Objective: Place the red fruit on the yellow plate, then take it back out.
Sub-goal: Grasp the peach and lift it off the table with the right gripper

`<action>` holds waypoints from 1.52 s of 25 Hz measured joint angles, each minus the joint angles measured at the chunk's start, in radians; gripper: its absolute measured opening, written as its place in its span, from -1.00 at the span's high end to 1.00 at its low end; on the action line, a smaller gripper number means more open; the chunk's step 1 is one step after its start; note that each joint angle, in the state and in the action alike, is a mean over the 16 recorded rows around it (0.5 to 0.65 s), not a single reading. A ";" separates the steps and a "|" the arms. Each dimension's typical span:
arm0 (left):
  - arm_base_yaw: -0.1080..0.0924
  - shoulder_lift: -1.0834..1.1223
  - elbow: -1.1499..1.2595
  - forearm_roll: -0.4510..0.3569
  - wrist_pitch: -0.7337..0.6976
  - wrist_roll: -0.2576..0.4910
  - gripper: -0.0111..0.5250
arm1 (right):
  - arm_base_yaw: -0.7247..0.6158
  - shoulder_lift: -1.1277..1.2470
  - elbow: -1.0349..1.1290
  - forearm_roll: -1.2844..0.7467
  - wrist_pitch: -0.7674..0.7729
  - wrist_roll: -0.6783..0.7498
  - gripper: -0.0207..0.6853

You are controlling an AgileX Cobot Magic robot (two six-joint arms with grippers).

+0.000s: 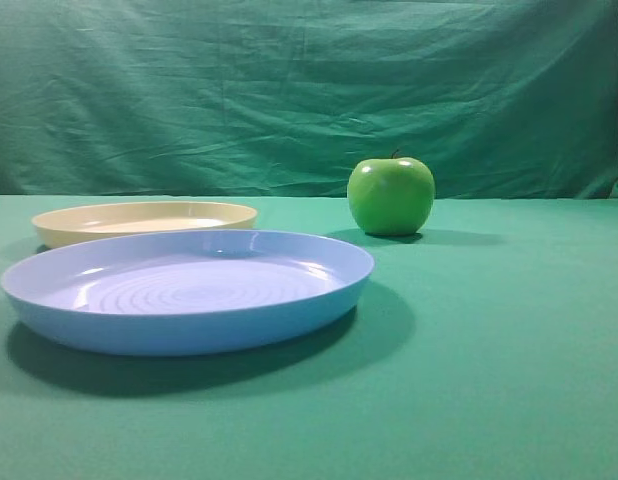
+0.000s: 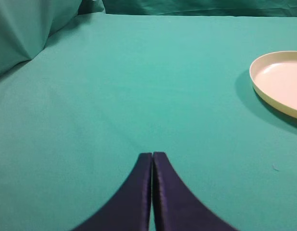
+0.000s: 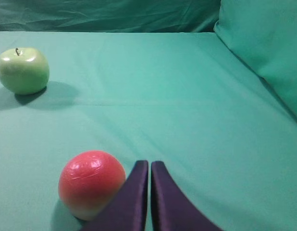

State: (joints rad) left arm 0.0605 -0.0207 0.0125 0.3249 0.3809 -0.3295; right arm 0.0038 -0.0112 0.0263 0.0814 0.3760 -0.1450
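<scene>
While the green-clothed worktop [image 1: 509,330] carries the blue plate [image 1: 189,295], then the yellow plate [image 1: 144,220], green apple [image 1: 391,195] and red fruit [image 3: 91,184], both tools are pinched closed and empty. The right tool [image 3: 149,166], just beside the fruit, should spread and centre over it. No writing shows.

Glossy green apple [image 1: 391,196], smooth plastic yellow plate [image 1: 144,221], matt wrinkled green cloth [image 1: 509,330]

Two plates, one yellow plate [image 1: 144,221] and one blue plate [image 1: 187,290]; one red fruit [image 3: 91,184]; one green apple [image 1: 391,195].
</scene>
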 joint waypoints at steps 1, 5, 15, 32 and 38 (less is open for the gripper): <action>0.000 0.000 0.000 0.000 0.000 0.000 0.96 | 0.000 0.000 0.000 0.000 0.000 0.000 0.94; 0.000 0.000 0.000 0.000 0.000 -0.001 0.96 | 0.000 0.000 0.000 0.000 0.000 0.000 0.94; 0.000 0.000 0.000 0.000 0.000 -0.002 0.96 | 0.000 0.000 0.000 0.000 0.000 0.000 0.94; 0.000 0.000 0.000 0.000 0.000 -0.002 0.96 | 0.000 0.117 -0.266 0.008 0.225 0.000 0.94; 0.000 0.000 0.000 0.000 0.000 -0.002 0.96 | 0.000 0.292 -0.543 0.047 0.472 0.000 0.94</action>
State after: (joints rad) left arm 0.0605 -0.0207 0.0125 0.3249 0.3809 -0.3314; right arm 0.0038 0.2807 -0.5162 0.1281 0.8476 -0.1450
